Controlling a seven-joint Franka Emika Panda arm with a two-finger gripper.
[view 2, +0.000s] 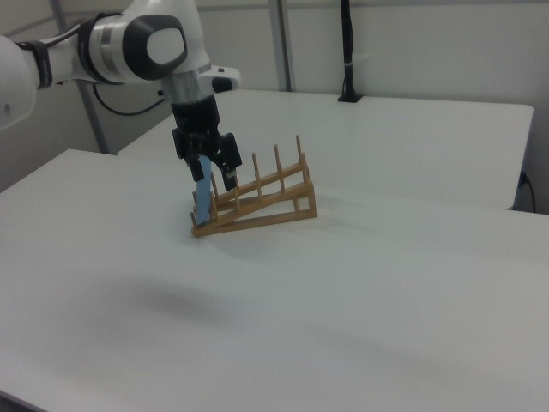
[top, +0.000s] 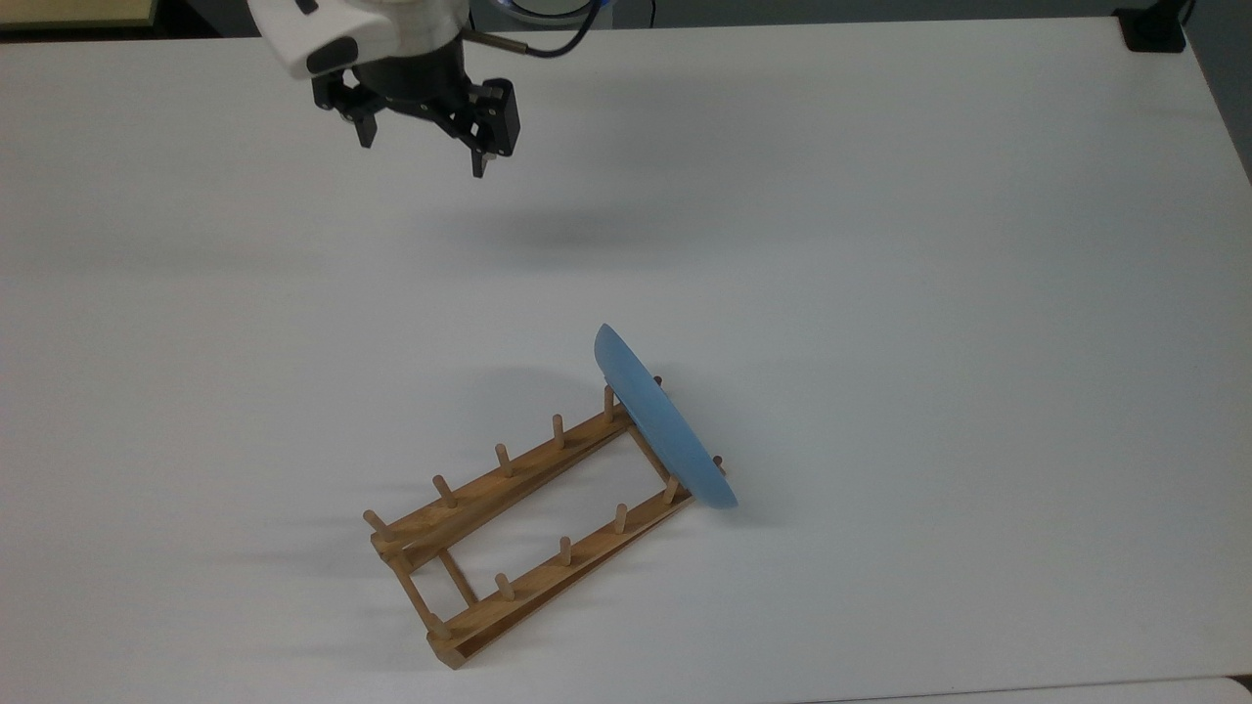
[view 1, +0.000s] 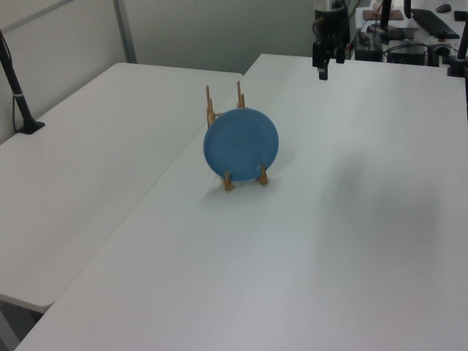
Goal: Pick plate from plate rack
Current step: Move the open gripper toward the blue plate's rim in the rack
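Pincer (top: 423, 145): released, fingers spread, nothing between them; hovering above bare tabletop (top: 880, 244), well apart from the rack.
Plate (top: 665, 422): light blue, standing on edge at one end of the plate rack (top: 528, 518), wedged among the last pegs on each rail, leaning slightly outward; broad face square to the left view.
Direction from pincer to plate: toward the top view's lower right, and lower down; in the left view, plate nearer the camera and toward the left view's left of the pincer.
Long axis: rack running from the top view's lower left to upper right; plate's disc set crosswise to that line, rim edge-on from above.
Rack contents: one plate only; remaining slots between the pegs unfilled.
Step in hand, as judged: approach not yet made, plate untouched.
Next move, as judged: travel over the plate, fingers turned to straddle the thin top rim across its thickness, then descent.
Risk, as judged: glossy rim prone to slipping; lift likely to drag the light rack if the plate binds on a peg.
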